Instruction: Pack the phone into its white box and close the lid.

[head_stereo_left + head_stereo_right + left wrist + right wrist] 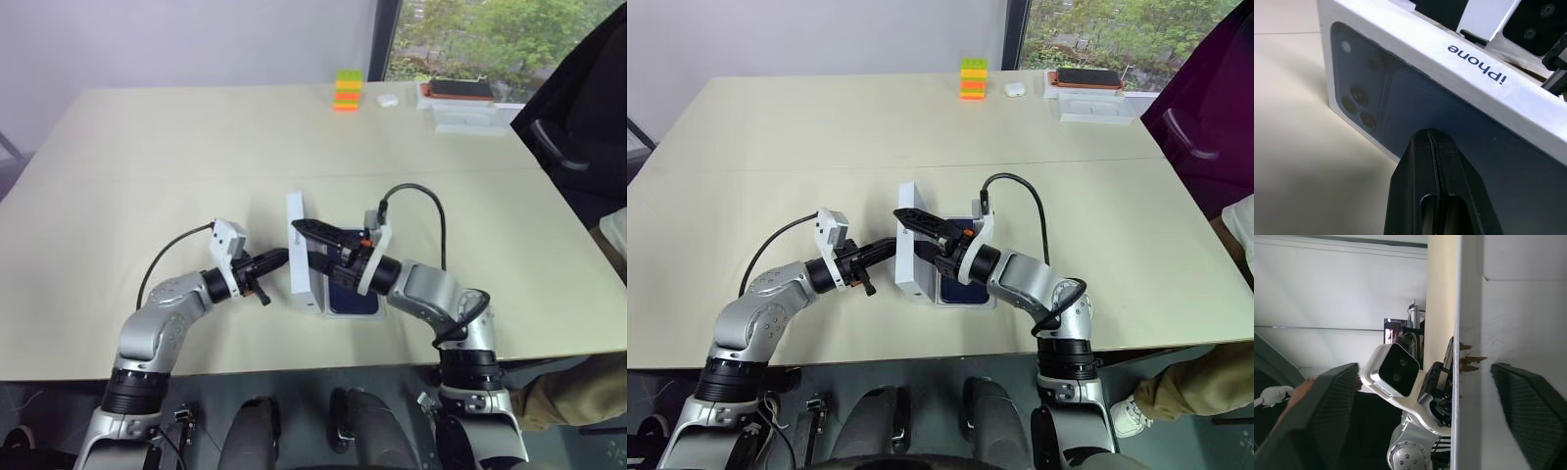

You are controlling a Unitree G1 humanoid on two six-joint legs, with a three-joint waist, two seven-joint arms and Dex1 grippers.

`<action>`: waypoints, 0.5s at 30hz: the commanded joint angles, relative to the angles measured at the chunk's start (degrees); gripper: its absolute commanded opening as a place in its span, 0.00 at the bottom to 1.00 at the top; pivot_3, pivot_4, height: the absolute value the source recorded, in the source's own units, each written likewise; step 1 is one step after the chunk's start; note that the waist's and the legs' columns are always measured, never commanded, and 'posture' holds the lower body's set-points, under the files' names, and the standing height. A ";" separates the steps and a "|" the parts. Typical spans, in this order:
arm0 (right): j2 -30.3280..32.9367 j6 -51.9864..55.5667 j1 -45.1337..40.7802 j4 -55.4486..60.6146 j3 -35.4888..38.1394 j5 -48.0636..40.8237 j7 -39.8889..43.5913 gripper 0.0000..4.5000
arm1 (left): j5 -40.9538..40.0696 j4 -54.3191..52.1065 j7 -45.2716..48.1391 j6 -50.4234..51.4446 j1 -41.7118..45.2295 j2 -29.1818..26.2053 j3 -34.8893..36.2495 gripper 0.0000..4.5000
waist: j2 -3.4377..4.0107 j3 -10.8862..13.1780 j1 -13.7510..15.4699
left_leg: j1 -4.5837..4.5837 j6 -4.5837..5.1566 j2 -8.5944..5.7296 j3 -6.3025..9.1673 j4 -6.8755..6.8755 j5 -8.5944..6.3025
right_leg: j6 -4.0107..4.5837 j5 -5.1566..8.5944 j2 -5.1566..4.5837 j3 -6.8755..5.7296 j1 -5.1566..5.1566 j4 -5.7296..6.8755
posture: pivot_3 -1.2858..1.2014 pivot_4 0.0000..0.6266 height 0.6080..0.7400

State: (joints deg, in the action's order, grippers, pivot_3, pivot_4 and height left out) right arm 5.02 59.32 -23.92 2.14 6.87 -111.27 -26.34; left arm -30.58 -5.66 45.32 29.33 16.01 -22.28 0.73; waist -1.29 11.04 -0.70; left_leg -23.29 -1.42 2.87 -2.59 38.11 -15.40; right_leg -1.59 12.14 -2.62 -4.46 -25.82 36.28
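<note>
Lid (298,253) stands on edge beside the phone (351,299); left end effector (277,260), fingers pressed together, touches its printed face; right end effector (315,245) spread astride its rim

The lid (1415,98) is white, its top face printed with a dark blue phone picture and its white edge lettered "iphone" in black. The phone (353,299) is glossy dark navy, lying in the white box (991,300). Both end effectors, left (277,259) and right (315,245), have black fingers; the right one carries an orange accent. The tabletop (196,147) is pale beige. A block stack (347,90) at the far edge is striped green, yellow and orange
</note>
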 commanded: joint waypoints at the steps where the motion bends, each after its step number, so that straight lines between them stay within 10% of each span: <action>1: 0.31 -0.69 -0.19 2.85 -0.46 -1.73 1.24 0.98 | 0.01 -0.79 0.47 -1.26 0.46 0.10 0.18 0.00 | 0.00 0.00 0.01 | 0.00 0.00 0.00 0.00 0.00 0.00 | 0.00 0.00 0.00 0.00 0.00 0.00 | 0.52 0.24 1.00; 15: 0.85 -1.31 -0.09 2.96 -1.08 -1.73 1.80 0.98 | 0.10 -0.78 0.55 -1.25 0.46 0.15 0.23 0.00 | 0.00 0.00 0.02 | 0.00 0.00 0.00 0.00 0.00 0.00 | 0.02 -0.01 0.00 0.00 0.00 0.00 | 0.52 0.24 1.00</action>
State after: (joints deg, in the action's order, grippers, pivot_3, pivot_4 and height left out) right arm 5.75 58.34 -23.83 2.15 5.95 -111.36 -25.48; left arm -30.49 -5.66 45.57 29.30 16.01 -22.26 0.73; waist -1.29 11.04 -0.68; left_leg -23.29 -1.42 2.87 -2.59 38.11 -15.40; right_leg -1.57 12.13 -2.62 -4.46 -25.82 36.27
